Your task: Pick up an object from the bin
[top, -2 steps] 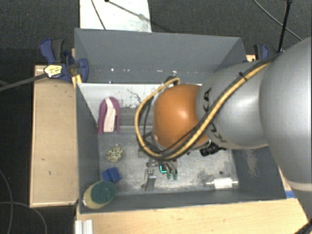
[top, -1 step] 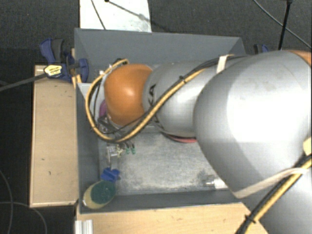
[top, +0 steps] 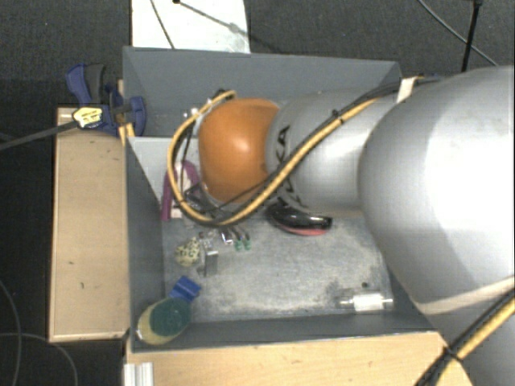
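Grey metal bin (top: 265, 79) held loose bits on its floor. Gripper (top: 213, 249) hung low at the floor's left-centre, under the arm's orange cover (top: 233, 155) — claw state hidden, could not tell if apart or together. Nearest thing was a small speckled pale-green lump (top: 188, 252), just beside the gripper on the view's left. The lump looked roundish, with no clear long axis or pointing end. Wrist probably pointed down so the claw could straddle it. Blue piece (top: 186, 288) and yellow-green round pad (top: 164, 320) lay toward the front-left corner. White cylinder (top: 366, 301) lay well apart — long axis along the front wall.
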You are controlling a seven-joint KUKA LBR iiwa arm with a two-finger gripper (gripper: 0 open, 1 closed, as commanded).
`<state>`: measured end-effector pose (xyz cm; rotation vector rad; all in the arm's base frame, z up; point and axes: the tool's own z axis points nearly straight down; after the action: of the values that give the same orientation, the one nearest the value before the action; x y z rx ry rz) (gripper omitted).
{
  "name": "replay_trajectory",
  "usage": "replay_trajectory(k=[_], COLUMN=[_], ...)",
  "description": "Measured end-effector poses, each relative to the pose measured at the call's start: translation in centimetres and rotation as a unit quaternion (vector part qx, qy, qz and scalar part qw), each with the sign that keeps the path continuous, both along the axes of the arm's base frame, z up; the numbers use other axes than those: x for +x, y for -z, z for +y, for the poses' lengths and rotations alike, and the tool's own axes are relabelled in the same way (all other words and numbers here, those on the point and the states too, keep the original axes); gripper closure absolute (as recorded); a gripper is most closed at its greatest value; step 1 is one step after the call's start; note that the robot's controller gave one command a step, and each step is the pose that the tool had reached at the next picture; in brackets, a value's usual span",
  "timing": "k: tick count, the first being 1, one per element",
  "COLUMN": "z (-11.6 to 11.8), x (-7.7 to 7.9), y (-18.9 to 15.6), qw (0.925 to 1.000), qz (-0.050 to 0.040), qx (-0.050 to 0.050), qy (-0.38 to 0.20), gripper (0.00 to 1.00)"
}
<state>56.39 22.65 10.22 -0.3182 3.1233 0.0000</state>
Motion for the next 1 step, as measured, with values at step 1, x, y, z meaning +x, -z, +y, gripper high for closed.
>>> replay_trajectory(k=[1], z=[1.98], x=[0.19], y=[-0.92], qw=[0.9785], qz=[-0.0019], qx=[0.001], qy=[-0.206], gripper=[0.00])
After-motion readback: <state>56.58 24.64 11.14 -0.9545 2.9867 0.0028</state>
